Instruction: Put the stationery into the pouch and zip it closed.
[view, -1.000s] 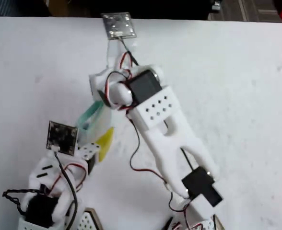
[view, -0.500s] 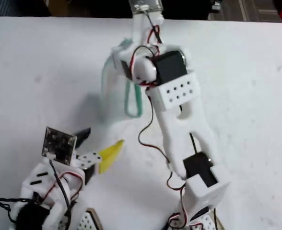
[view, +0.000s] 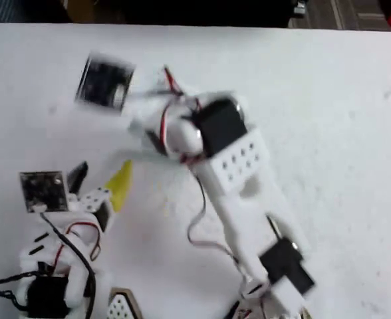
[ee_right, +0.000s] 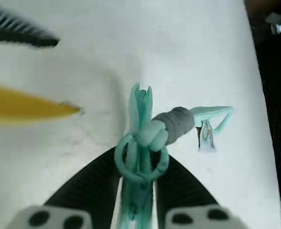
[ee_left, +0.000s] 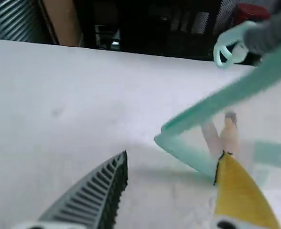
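Fingers: right gripper [ee_right: 139, 162] clamps the pouch [ee_right: 140, 102] edge, left gripper [ee_left: 173, 157] spread wide, empty | Advice: lay the pouch flat before your left grips.

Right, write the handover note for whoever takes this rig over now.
Left pincer: open, holding nothing, low over the table, pointed at the pouch.
Right pincer: shut on the edge of the mint-green pouch, next to the grey zip pull; the pouch hangs tilted.
Pencils: two show at the pouch, probably inside it, not certain.
Done: pouch gripped.
Left: check that all stationery is in, then zip it closed. Whether the zip is open cannot be told.
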Available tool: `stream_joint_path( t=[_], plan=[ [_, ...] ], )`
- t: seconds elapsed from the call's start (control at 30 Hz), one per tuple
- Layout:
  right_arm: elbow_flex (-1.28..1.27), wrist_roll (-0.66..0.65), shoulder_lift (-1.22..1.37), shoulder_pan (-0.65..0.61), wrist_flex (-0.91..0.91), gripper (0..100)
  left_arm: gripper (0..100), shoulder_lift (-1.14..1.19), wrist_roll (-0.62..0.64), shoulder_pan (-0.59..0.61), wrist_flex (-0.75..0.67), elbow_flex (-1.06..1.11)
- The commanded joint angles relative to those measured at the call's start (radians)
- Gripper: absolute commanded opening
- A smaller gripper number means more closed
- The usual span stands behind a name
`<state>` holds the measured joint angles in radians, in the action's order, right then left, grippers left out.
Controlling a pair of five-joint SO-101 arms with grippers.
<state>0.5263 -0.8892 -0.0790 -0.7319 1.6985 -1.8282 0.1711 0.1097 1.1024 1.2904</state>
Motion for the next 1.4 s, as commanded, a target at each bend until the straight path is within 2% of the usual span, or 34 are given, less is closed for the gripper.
stream_joint_path(
  t=[0.0,0.07,0.13,0.4,0.5,0.63,0.8,1.1,1.27,1.37],
  plan=[
    [-0.365,-0.295,-0.217,-0.036,0.030,1.7,30,0.002,0.060,0.071,-0.032,-0.012],
    [-0.542,-0.422,-0.334,-0.045,0.027,1.7,30,0.002,0.075,0.082,-0.034,-0.012],
    [-0.657,-0.483,-0.429,-0.067,0.021,1.7,30,0.002,0.075,0.076,-0.034,-0.011],
    [-0.744,-0.400,-0.515,-0.071,-0.094,1.7,30,0.002,0.075,0.042,-0.038,-0.025],
    [-0.744,-0.290,-0.515,-0.074,-0.213,1.7,31,0.002,0.072,0.018,-0.025,-0.038],
    [-0.744,-0.127,-0.522,-0.070,-0.372,1.7,31,0.002,0.026,-0.116,0.012,-0.035],
    [-0.744,-0.115,-0.519,-0.073,-0.384,1.7,31,0.002,-0.080,-0.248,0.032,-0.031],
    [-0.801,-0.109,-0.516,-0.042,-0.449,1.7,30,0.002,-0.064,-0.268,0.032,-0.133],
    [-0.882,-0.117,-0.526,-0.044,-0.515,1.7,30,0.005,-0.041,-0.384,0.012,-0.140],
    [-0.891,-0.143,-0.536,-0.054,-0.498,1.7,27,0.005,-0.041,-0.288,-0.043,-0.140]
  ],
)
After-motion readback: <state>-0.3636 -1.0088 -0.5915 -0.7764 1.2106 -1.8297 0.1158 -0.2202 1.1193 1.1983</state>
